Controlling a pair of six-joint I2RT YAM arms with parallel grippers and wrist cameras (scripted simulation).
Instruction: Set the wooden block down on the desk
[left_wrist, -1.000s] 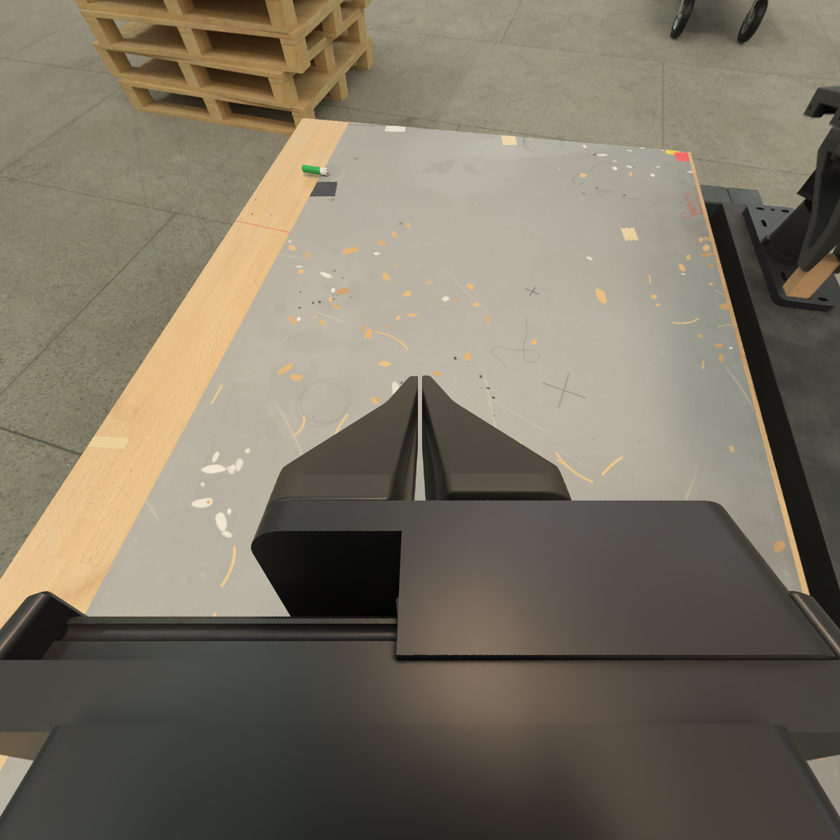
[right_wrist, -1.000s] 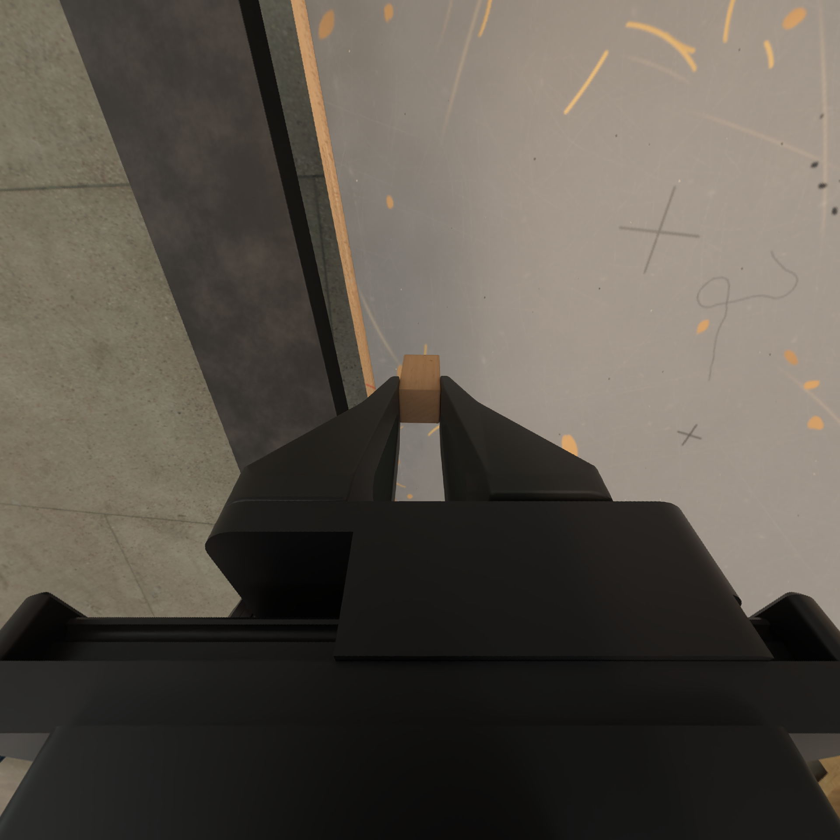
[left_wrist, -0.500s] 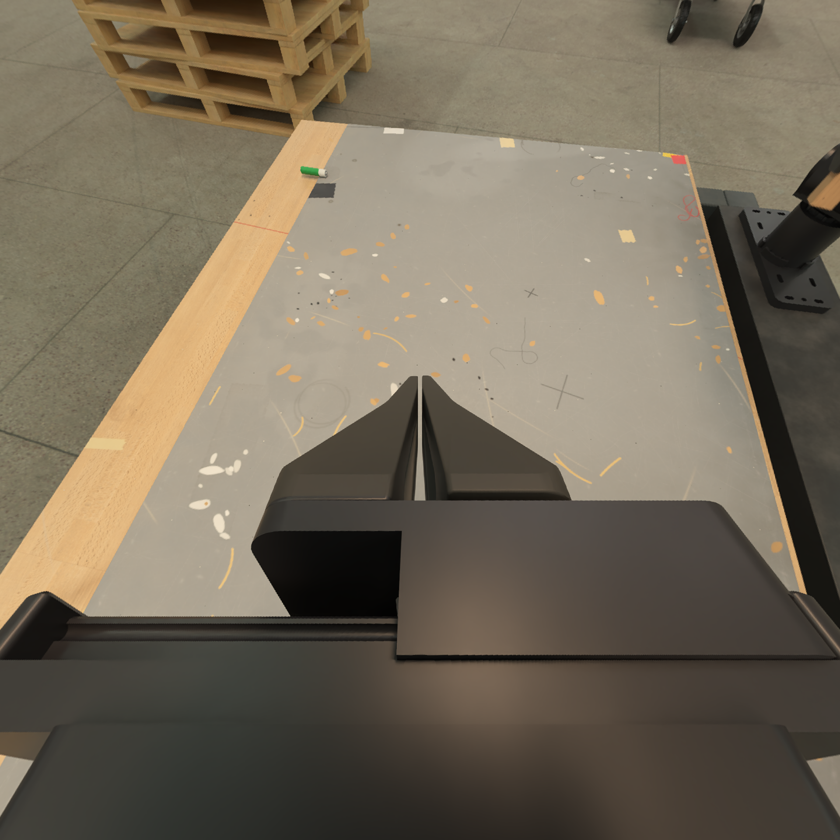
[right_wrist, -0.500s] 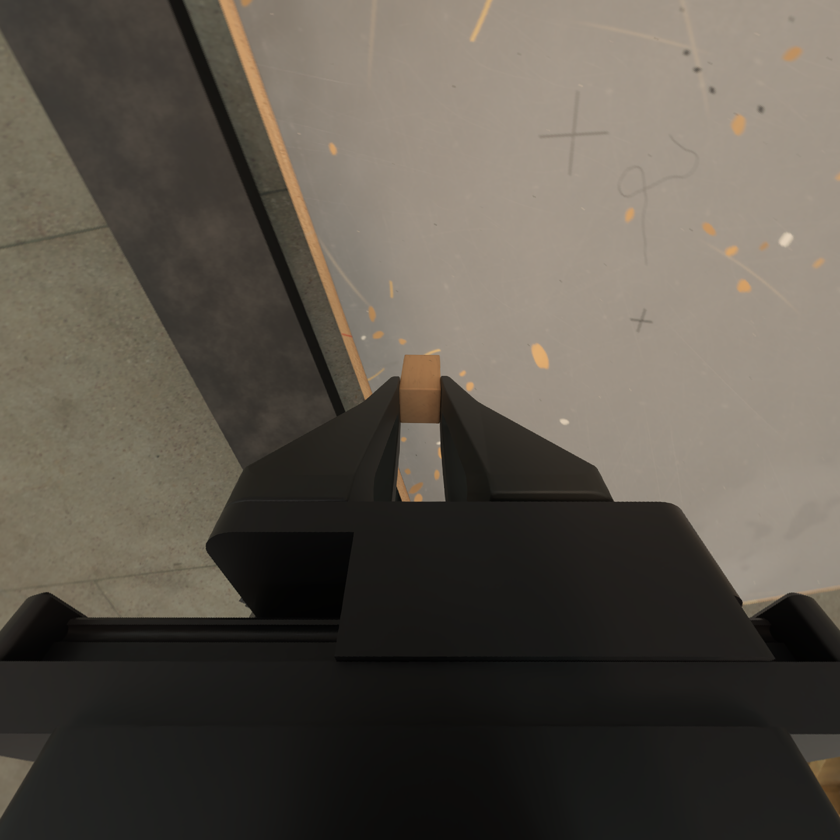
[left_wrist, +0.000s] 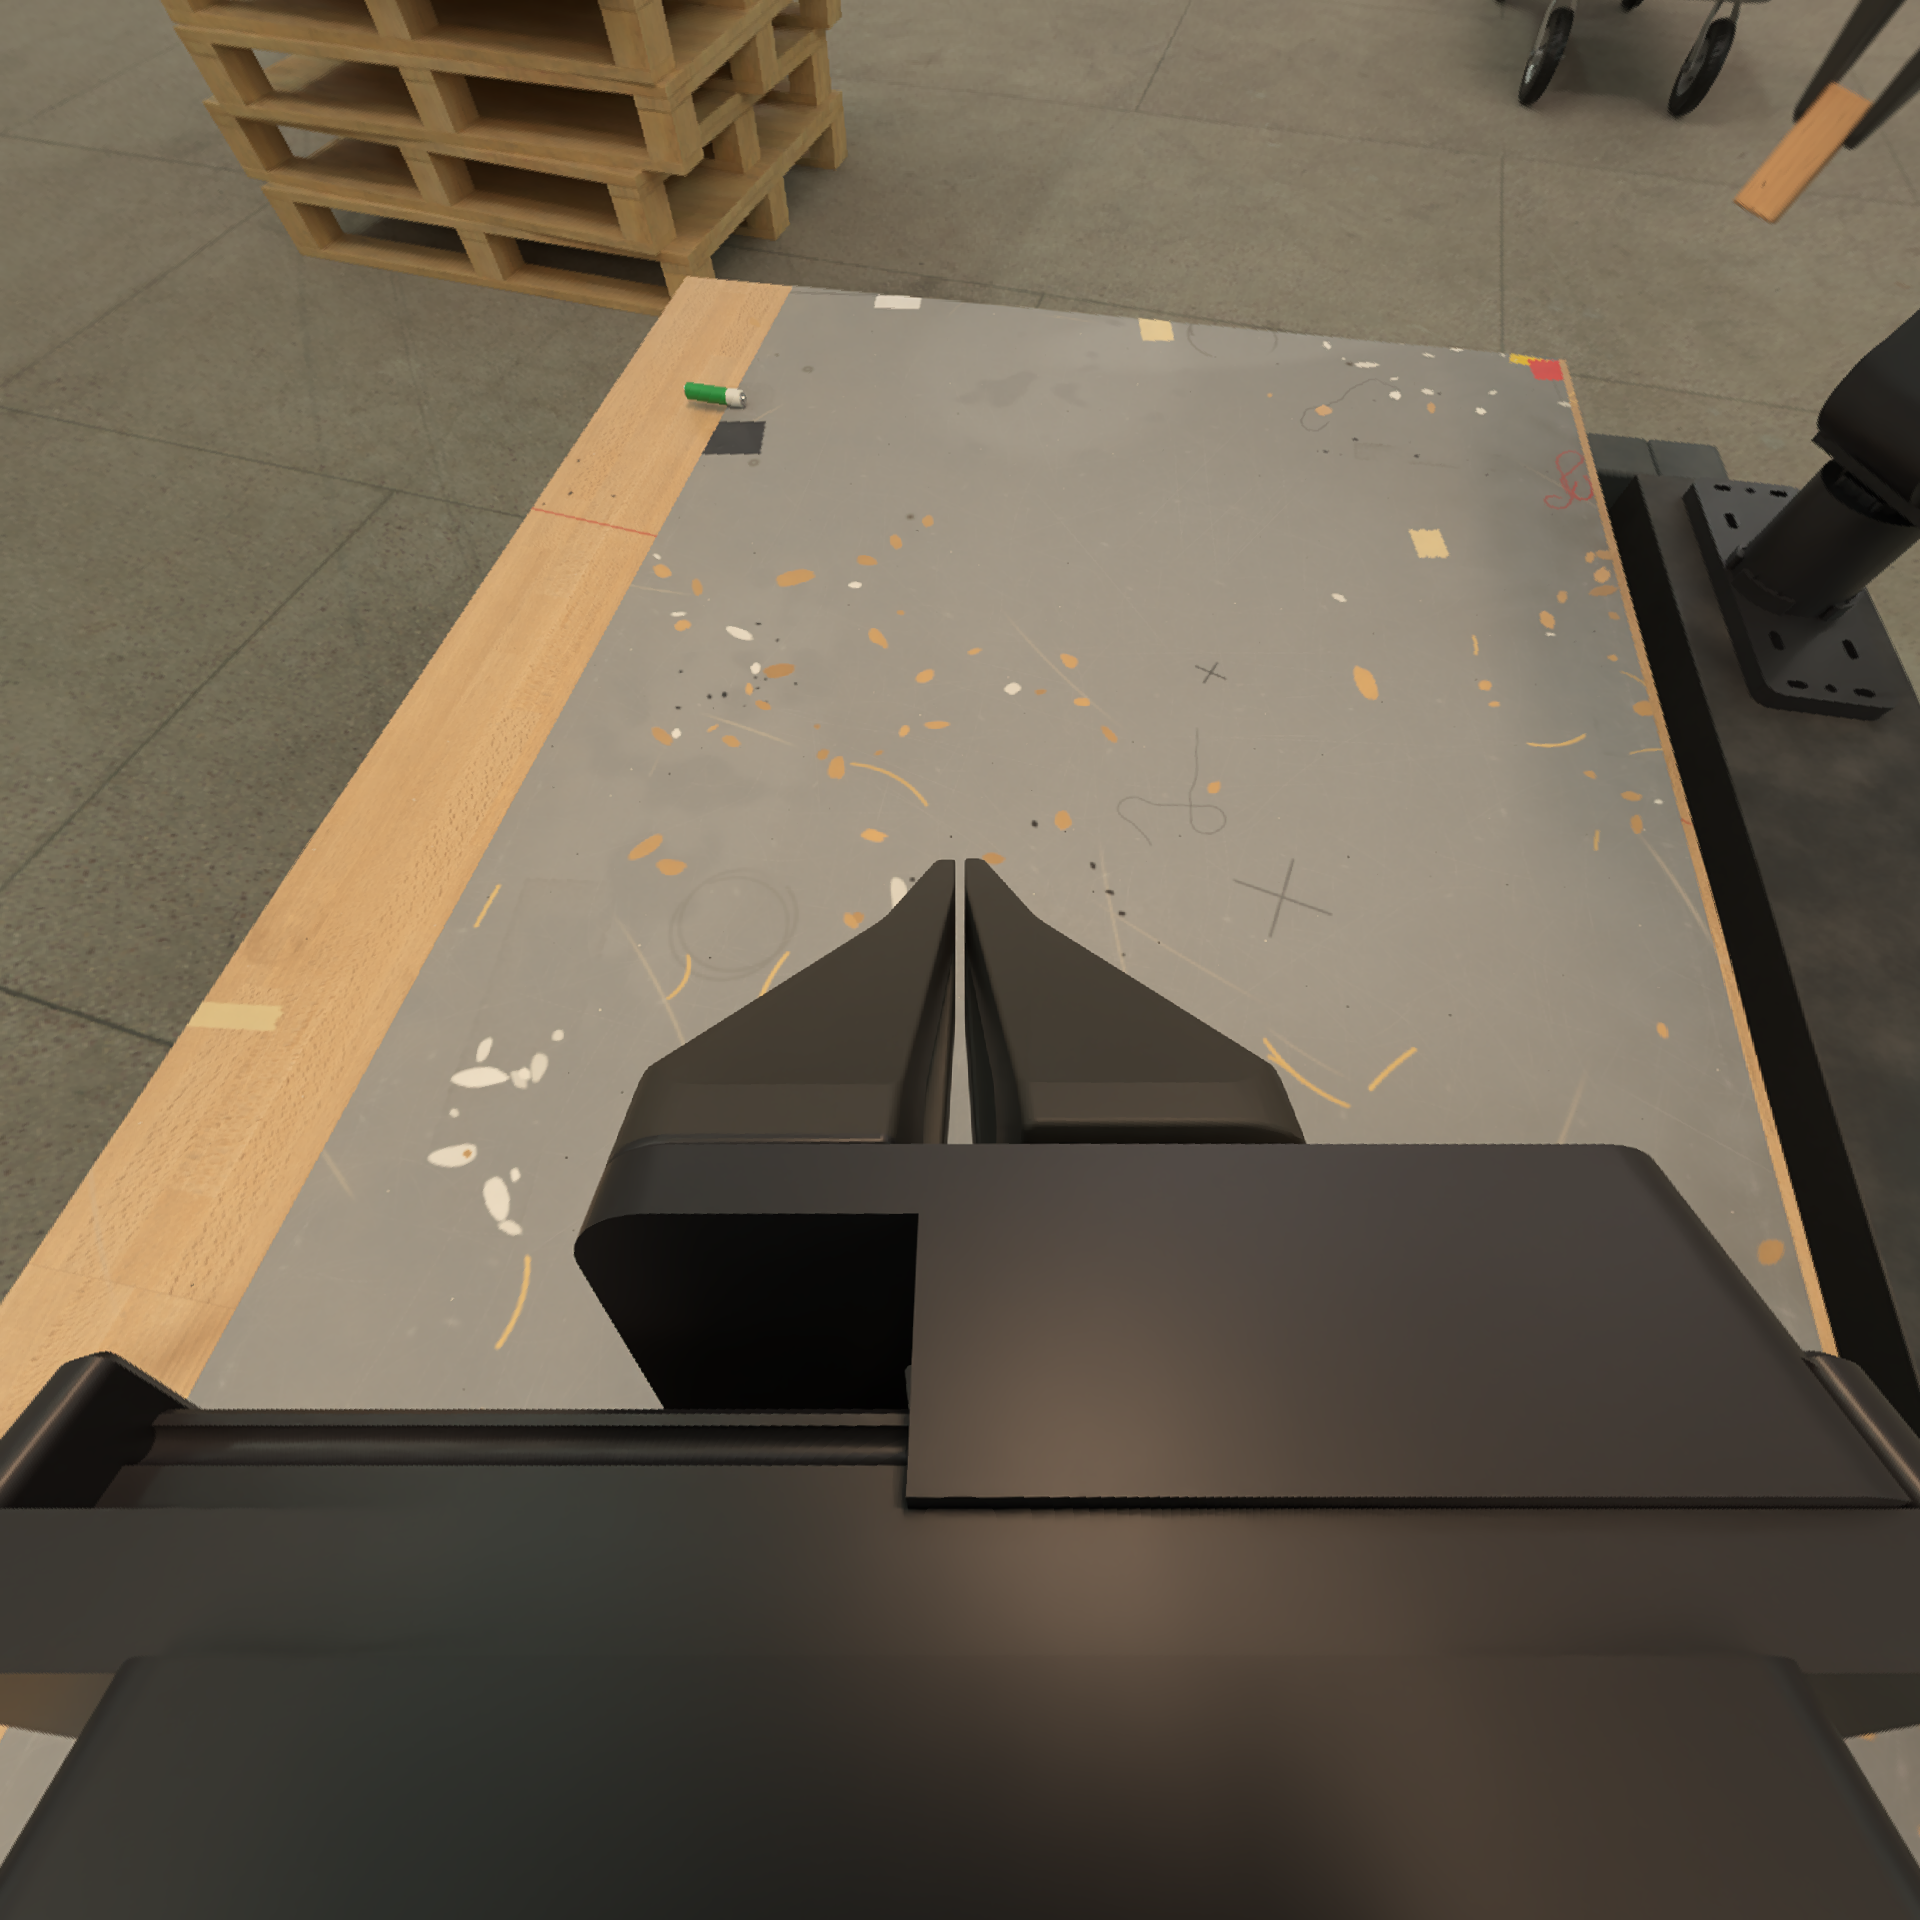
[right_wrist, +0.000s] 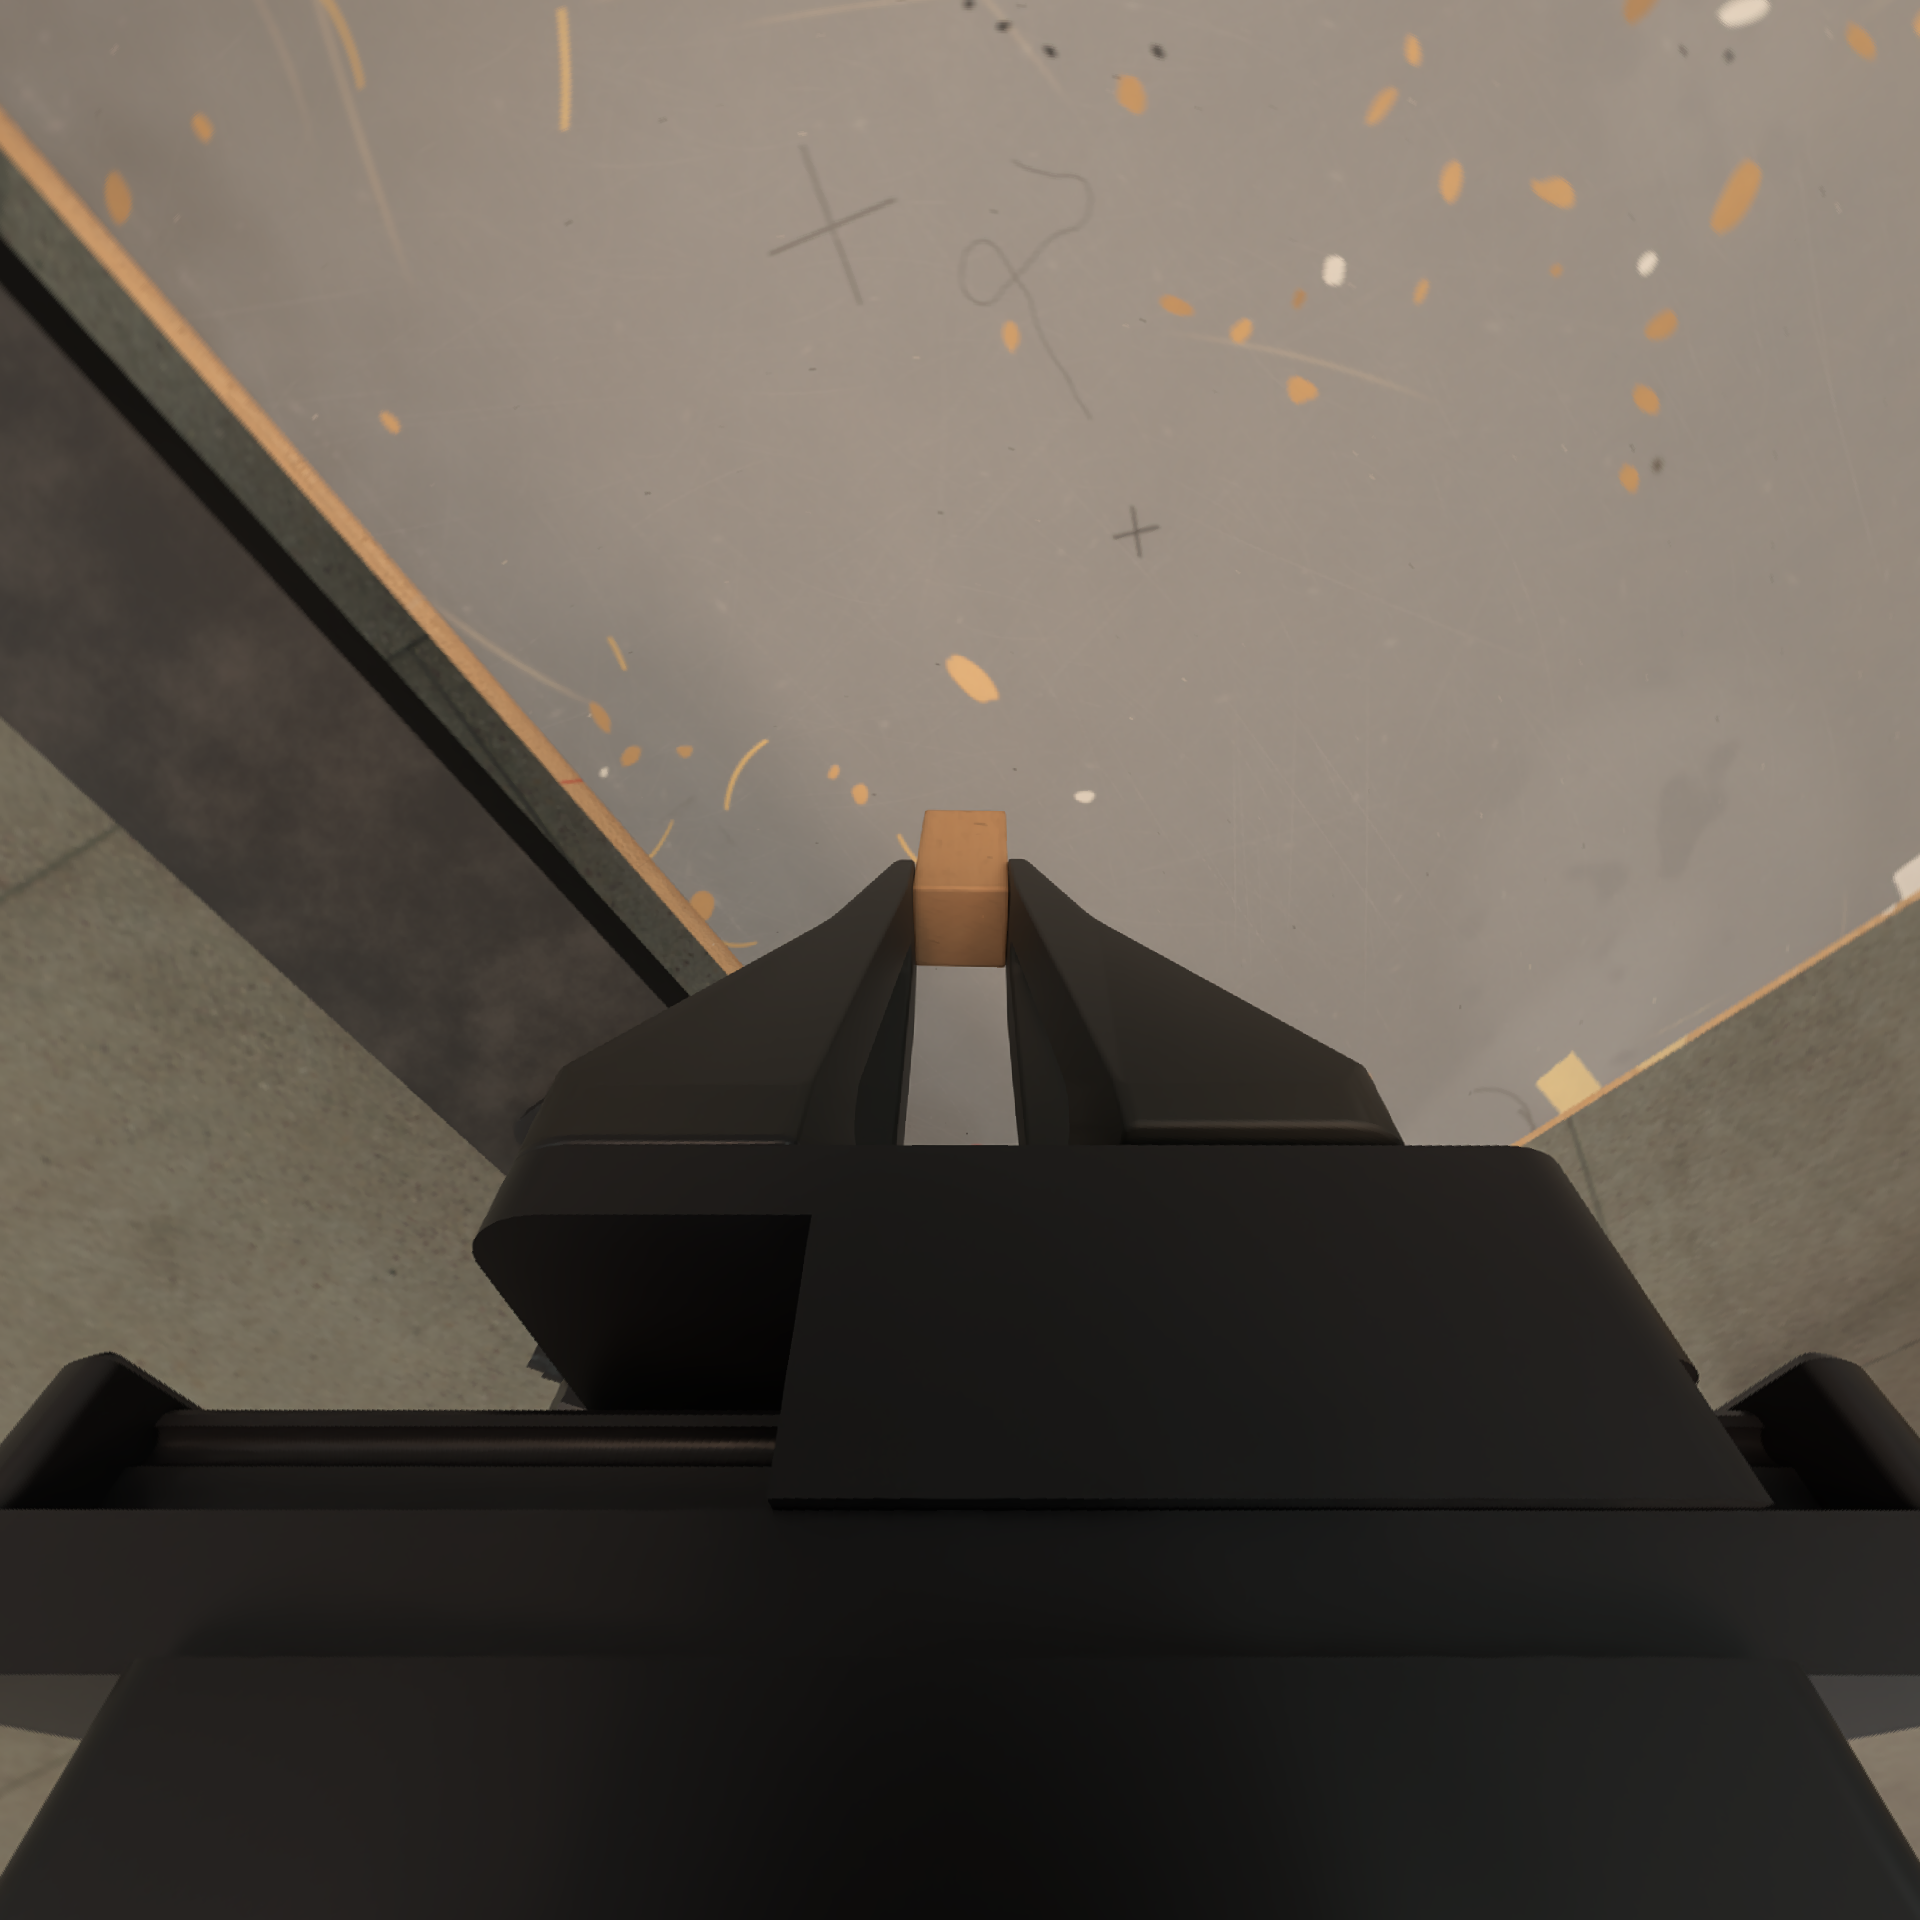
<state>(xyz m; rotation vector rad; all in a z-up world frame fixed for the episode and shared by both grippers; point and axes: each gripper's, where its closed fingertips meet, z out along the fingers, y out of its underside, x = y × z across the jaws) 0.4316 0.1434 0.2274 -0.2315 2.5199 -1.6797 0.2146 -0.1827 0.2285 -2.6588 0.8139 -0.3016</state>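
My right gripper (right_wrist: 960, 883) is shut on a small light wooden block (right_wrist: 961, 902), held between its fingertips well above the grey desk top (right_wrist: 1195, 623), near the desk's corner. In the left wrist view the block (left_wrist: 1803, 154) shows high at the top right, between the right gripper's fingers, above the floor beyond the desk. My left gripper (left_wrist: 958, 868) is shut and empty, above the middle of the desk (left_wrist: 1143, 499).
A green marker (left_wrist: 715, 394) lies on the desk's wooden strip at the far left. Stacked wooden pallets (left_wrist: 520, 135) stand on the floor beyond the desk. The right arm's black base (left_wrist: 1808, 613) stands on a dark plate right of the desk. A wheeled cart (left_wrist: 1621, 52) is far back.
The right gripper has risen and swung with the block, so the desk looks farther away and its corner has come into view. The left gripper has not moved.
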